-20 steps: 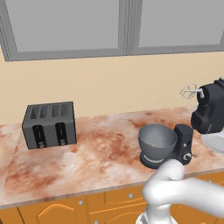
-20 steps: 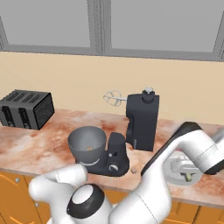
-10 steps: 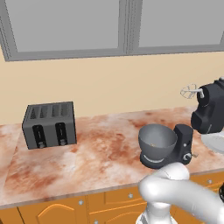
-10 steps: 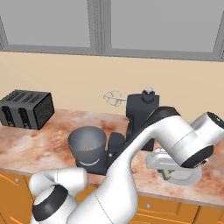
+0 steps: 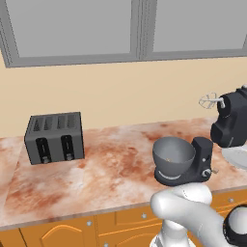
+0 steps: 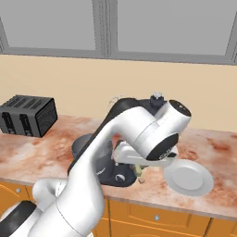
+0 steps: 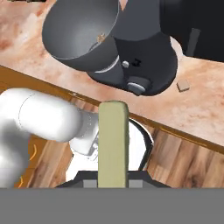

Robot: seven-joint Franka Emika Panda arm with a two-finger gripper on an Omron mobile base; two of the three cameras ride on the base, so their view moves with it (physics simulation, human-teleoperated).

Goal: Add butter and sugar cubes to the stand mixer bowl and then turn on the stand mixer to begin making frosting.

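Clamping the butter (image 7: pixel 113 144) by its near end, the gripper (image 7: pixel 113 183) hangs out past the counter edge, and the stick's long axis runs straight ahead from the fingers toward the stand mixer (image 7: pixel 144 52). With so much of it jutting free, I'd judge a quick swing could tilt or slip it, or knock its tip on the stand mixer bowl (image 7: pixel 81 33) rim.
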